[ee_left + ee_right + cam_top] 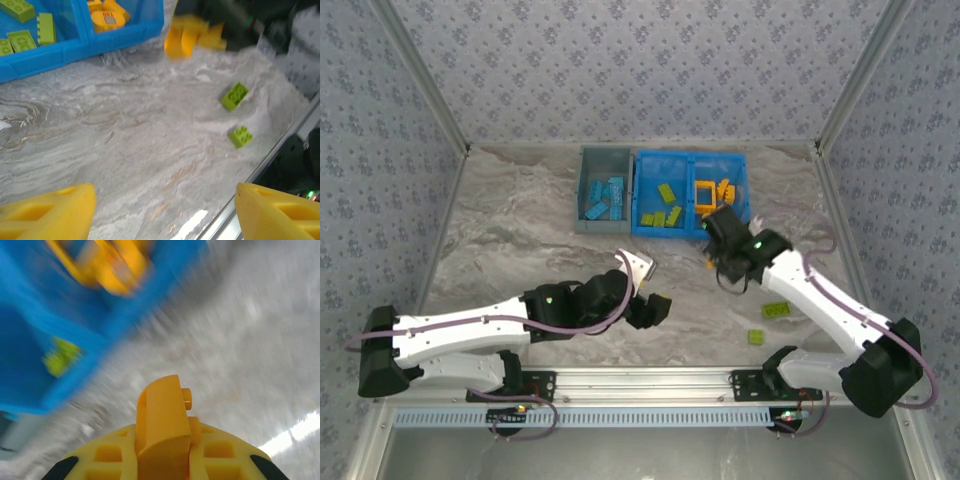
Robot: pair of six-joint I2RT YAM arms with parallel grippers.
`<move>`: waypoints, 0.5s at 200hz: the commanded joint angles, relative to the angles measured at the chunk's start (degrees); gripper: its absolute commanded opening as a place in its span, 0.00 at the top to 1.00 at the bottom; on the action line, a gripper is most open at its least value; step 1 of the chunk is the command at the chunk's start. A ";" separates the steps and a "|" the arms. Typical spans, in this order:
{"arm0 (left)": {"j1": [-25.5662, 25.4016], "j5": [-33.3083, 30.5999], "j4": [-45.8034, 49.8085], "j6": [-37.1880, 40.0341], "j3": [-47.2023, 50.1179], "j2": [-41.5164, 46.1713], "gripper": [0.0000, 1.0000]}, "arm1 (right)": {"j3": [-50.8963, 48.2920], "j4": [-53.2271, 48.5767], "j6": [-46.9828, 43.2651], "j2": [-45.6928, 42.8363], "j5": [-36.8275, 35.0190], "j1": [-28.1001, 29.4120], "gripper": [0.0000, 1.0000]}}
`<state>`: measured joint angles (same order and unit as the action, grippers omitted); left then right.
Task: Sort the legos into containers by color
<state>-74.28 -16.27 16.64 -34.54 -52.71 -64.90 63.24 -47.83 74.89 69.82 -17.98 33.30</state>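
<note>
The grey bin (584,190) stands at the far side of the desk (520,230), touching the left wall of the blue bin (689,195), which is split into two compartments. The grey bin holds a heap of blue bricks (606,197); they overlap too much for a sure count, but there are at least four. The left compartment of the blue bin holds four green bricks (662,212), at least one lying on its side. The right compartment holds an orange frame (705,190) and a few more orange bricks (725,190) packed against it; I cannot tell their exact number.

Two loose green bricks (777,310) lie on the desk to the right, near each other but apart: a longer one (234,96) farther out and a shorter one (240,136) nearer the desk's front edge. Any lettering on the studs is too small to read.

The right gripper (162,455) is clamped on a single orange brick (162,420), which stands up between its fingers. It hangs above the desk just beside the near wall of the blue bin, by the orange compartment. That view is blurred.

The left gripper (165,210) sits over bare desk near the middle, its fingers (55,212) spread apart with nothing between them.
</note>
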 commanded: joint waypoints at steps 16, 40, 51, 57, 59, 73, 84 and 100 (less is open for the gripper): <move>2.12 1.30 -5.73 -1.98 -4.15 -2.10 0.27 | 14.78 -6.68 -33.83 11.54 -14.15 -7.00 0.85; 2.59 1.80 -6.09 -1.53 -5.88 -3.37 0.27 | 22.04 -4.33 -42.87 22.09 -13.74 -9.92 0.86; 2.57 1.94 -6.26 -1.62 -6.24 -3.77 0.27 | 25.54 -4.50 -44.96 27.02 -13.56 -10.87 0.86; 2.68 1.86 -6.36 -1.71 -6.33 -3.98 0.27 | 27.36 -4.81 -45.51 29.36 -13.96 -11.30 0.86; 2.70 1.81 -6.36 -1.81 -6.39 -3.93 0.27 | 27.83 -4.90 -45.79 30.23 -14.07 -11.36 0.86; 2.73 1.50 -6.69 -2.34 -6.44 -4.18 0.27 | 32.08 -6.54 -46.53 35.96 -14.81 -12.09 0.87; 2.73 1.28 -7.21 -2.58 -6.34 -4.04 0.27 | 35.29 -8.54 -46.57 40.21 -15.34 -12.44 0.88; 2.68 1.11 -7.36 -2.67 -6.51 -4.17 0.27 | 38.39 -10.62 -46.40 44.78 -16.13 -12.55 0.89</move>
<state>-71.99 -15.00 11.60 -36.32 -56.75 -68.82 96.16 -52.51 32.18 109.65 -30.72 21.32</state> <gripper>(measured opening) 0.734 0.202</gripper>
